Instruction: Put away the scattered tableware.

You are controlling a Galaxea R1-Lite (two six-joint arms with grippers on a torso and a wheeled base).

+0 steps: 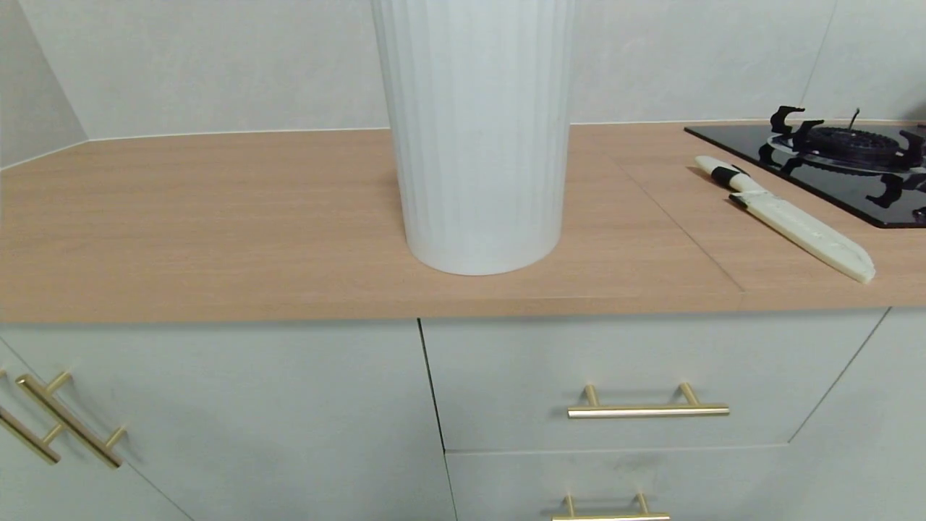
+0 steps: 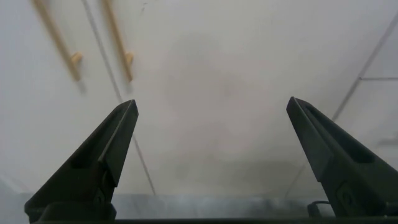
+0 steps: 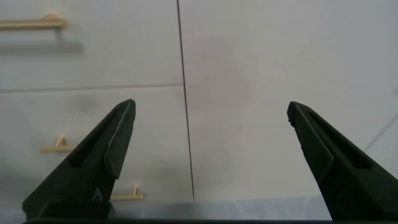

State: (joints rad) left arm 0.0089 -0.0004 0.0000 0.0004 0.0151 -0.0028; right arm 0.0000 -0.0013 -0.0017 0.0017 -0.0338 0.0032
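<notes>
A white knife [image 1: 785,218] with a black band on its handle lies flat on the wooden countertop [image 1: 217,224] at the right, beside the hob. A tall white ribbed container [image 1: 477,130] stands upright near the counter's front edge, in the middle. My left gripper [image 2: 211,112] is open with nothing between its fingers and faces pale cabinet doors with gold handles. My right gripper [image 3: 211,115] is also open and empty, facing the drawer fronts below the counter.
A black glass hob [image 1: 817,163] with a black burner grate [image 1: 846,145] sits at the counter's far right. Below the counter are pale drawers with gold bar handles [image 1: 647,409]. More gold handles [image 1: 61,427] are on the cabinet doors at the left.
</notes>
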